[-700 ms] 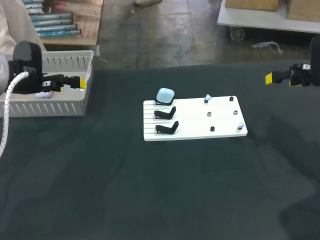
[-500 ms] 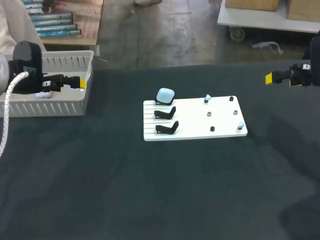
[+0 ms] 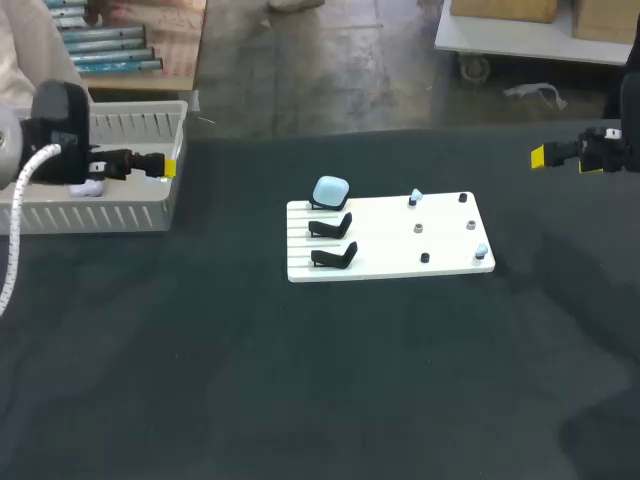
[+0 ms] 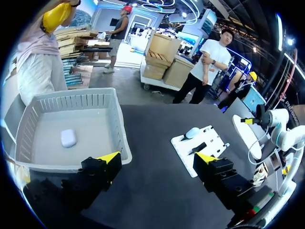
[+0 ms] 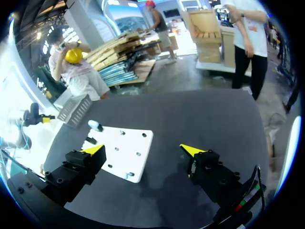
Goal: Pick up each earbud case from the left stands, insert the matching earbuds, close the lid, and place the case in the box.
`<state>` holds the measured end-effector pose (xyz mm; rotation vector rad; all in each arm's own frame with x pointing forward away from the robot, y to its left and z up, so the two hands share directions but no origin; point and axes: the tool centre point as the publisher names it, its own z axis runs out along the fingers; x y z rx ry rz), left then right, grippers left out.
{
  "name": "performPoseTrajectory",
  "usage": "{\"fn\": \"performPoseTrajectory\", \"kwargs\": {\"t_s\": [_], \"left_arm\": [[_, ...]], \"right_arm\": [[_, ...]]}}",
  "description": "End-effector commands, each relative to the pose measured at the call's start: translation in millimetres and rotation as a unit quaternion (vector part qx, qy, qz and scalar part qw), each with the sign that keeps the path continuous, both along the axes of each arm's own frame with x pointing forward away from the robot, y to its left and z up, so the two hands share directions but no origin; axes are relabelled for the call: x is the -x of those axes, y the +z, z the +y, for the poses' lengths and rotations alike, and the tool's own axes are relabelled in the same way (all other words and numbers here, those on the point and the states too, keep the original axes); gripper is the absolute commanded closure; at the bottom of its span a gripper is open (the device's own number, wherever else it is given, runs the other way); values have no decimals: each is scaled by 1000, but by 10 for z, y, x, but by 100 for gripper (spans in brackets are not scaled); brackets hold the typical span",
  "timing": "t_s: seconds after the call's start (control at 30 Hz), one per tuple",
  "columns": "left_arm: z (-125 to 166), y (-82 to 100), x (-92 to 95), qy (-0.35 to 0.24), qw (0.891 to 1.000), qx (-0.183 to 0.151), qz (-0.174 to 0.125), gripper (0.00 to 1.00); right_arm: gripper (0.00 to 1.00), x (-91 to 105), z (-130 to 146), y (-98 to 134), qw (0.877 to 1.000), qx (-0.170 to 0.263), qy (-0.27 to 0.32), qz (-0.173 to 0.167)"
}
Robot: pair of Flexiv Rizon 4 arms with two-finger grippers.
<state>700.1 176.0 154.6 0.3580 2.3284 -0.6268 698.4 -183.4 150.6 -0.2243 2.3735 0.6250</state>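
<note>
A light blue earbud case (image 3: 330, 190) sits on the rear stand at the left end of the white board (image 3: 390, 255). The two black stands (image 3: 333, 227) in front of it are empty. Small light blue earbuds (image 3: 416, 196) rest on pegs at the board's right part. A pale case (image 3: 90, 188) lies in the grey box (image 3: 120, 215). My left gripper (image 3: 168, 165) hangs open over the box's right edge, holding nothing. In the left wrist view, the left gripper (image 4: 158, 157) has the box (image 4: 28, 138) beside it. My right gripper (image 5: 143, 150) stands open, well right of the board (image 5: 126, 152).
The dark table top runs wide in front of the board and to its right. My right gripper (image 3: 540, 155) hovers near the table's far right edge. The box stands at the far left.
My left arm has shifted slightly to the right over the box. The right arm and the things on the board have not moved.
</note>
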Motion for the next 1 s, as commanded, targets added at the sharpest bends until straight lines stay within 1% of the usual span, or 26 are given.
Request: {"fn": "performPoseTrajectory", "kwargs": {"t_s": [0.03, 0.07, 0.1, 0.13, 0.23, 0.27, 0.3, 0.33, 0.37, 0.43, 0.47, 1.0], "left_arm": [[27, -33, -91, -96, 993, 17, -69, 0], [13, -29, -119, -105, 991, 8, -83, 0], [-5, -20, -121, -124, 987, 9, -101, 0], [-10, -14, -125, -124, 986, 9, -109, 0], [-54, 7, -153, -172, 974, 1, -148, 0], [-79, 26, -161, -198, 966, 5, -165, 0], [-91, 43, -159, -208, 963, 6, -173, 0], [-119, 81, -156, -238, 953, 16, -187, 0], [-138, 109, -142, -252, 947, 22, -200, 0], [-174, 144, -136, -274, 938, 25, -210, 0], [-193, 158, -137, -281, 936, 28, -211, 0], [-193, 158, -137, -281, 936, 28, -211, 0]], "right_arm": [[0, -7, -3, -5, 1000, -1, 1, 0], [0, -7, -3, -5, 1000, -1, 1, 0], [0, -7, -3, -5, 1000, -1, 1, 0], [0, -7, -3, -5, 1000, -1, 1, 0], [0, -7, -3, -5, 1000, -1, 1, 0], [0, -7, -3, -5, 1000, -1, 1, 0], [0, -7, -3, -5, 1000, -1, 1, 0], [0, -7, -3, -5, 1000, -1, 1, 0], [0, -7, -3, -5, 1000, -1, 1, 0], [0, -7, -3, -5, 1000, -1, 1, 0], [0, -7, -3, -5, 1000, -1, 1, 0], [0, -7, -3, -5, 1000, -1, 1, 0]]}}
